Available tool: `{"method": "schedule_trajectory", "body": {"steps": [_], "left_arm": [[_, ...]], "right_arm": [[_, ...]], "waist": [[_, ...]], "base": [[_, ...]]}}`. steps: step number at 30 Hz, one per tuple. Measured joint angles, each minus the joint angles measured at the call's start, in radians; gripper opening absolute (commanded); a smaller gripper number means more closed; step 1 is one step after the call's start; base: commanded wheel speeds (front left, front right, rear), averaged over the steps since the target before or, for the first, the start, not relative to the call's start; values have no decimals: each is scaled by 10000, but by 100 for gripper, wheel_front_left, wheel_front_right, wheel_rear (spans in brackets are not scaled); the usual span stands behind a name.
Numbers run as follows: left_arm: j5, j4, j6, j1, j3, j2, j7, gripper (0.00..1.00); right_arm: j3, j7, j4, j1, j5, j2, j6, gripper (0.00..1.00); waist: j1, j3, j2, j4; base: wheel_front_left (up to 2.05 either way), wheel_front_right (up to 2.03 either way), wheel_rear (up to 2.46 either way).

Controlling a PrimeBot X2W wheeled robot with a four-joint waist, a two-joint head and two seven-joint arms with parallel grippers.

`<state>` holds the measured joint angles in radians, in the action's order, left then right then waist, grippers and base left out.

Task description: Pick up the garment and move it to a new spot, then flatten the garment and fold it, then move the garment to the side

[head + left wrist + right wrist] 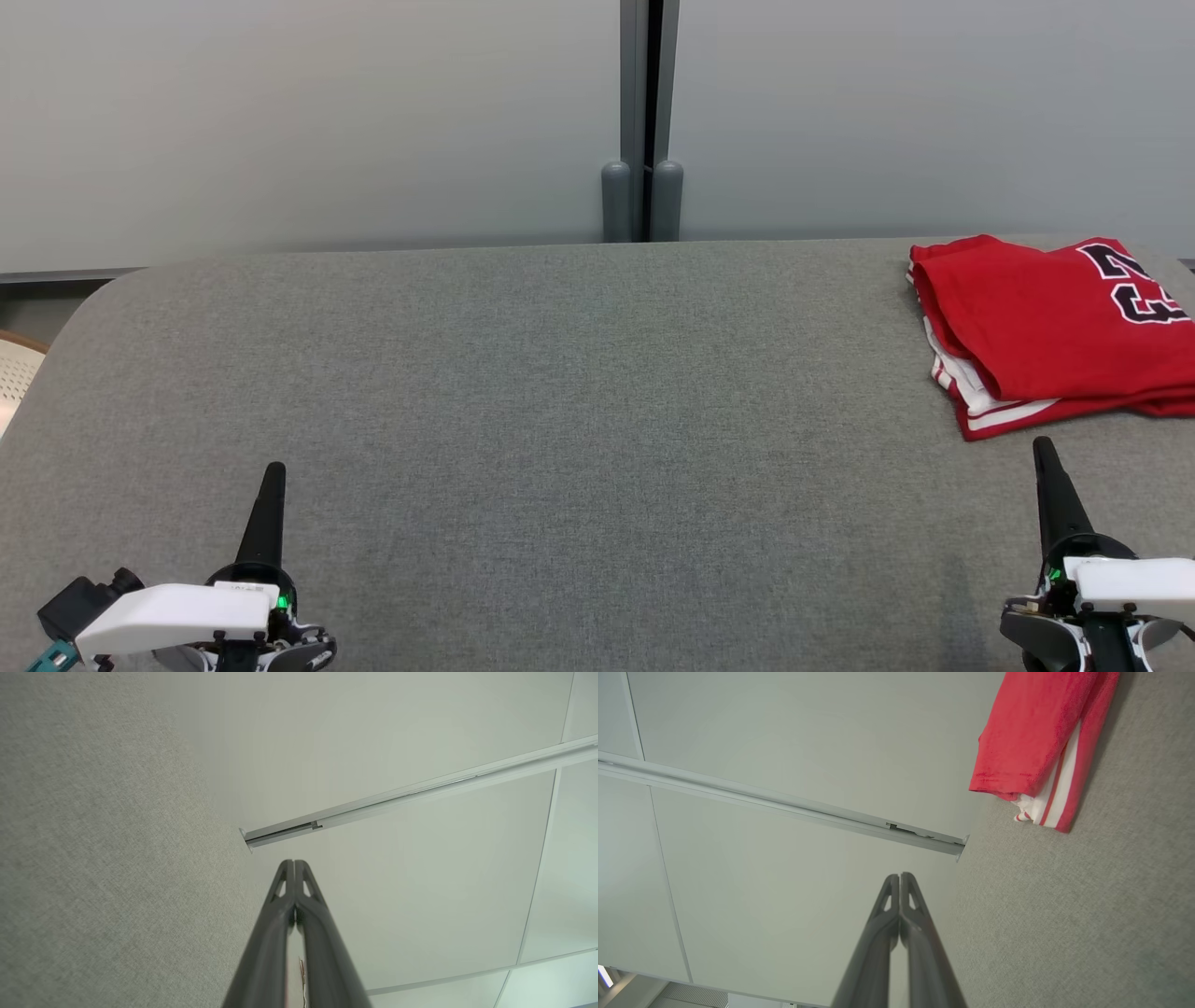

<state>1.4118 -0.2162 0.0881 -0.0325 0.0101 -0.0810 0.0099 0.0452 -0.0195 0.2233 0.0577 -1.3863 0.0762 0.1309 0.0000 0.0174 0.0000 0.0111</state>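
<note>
The garment [1046, 327] is a red jersey with white stripes and black numerals. It lies folded at the far right of the grey table [560, 392], running past the head view's right edge. The garment [1041, 742] also shows at the top right of the right wrist view. My right gripper [1043, 448] is shut and empty, just in front of the garment's near edge and apart from it. At the lower left my left gripper [274, 469] is shut and empty, far from the garment. Both pairs of fingers are pressed together in the wrist views [294, 863] [900, 876].
A pale wall with a dark vertical post [642, 121] stands behind the table's far edge. The table's rounded left corner [103, 289] borders a pale perforated object [14, 373] at the left edge. Bare grey cloth spreads across the table's middle and left.
</note>
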Motion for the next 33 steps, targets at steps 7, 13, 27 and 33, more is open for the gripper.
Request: {"method": "schedule_trajectory", "body": {"steps": [7,13,27,33], "left_arm": [[481,-61,92,-165,130,2,163,0],[932,-113,173,-279,251,6,282,0],[1866,-219,339,-546,500,19,575,0],[2150,-251,374,-603,585,27,686,0]], "right_arm": [[86,-159,56,73,-560,-12,-2,0],[148,-291,92,177,-988,-27,-2,0],[332,-564,167,359,-1969,-54,0,0],[389,-652,188,422,-2282,-61,-2,0]], "waist": [[0,-41,0,-22],[0,-78,0,-42],[0,-162,0,-87],[0,-191,0,-103]], "base": [[0,0,0],[0,0,0],[0,0,0],[0,0,0]]}}
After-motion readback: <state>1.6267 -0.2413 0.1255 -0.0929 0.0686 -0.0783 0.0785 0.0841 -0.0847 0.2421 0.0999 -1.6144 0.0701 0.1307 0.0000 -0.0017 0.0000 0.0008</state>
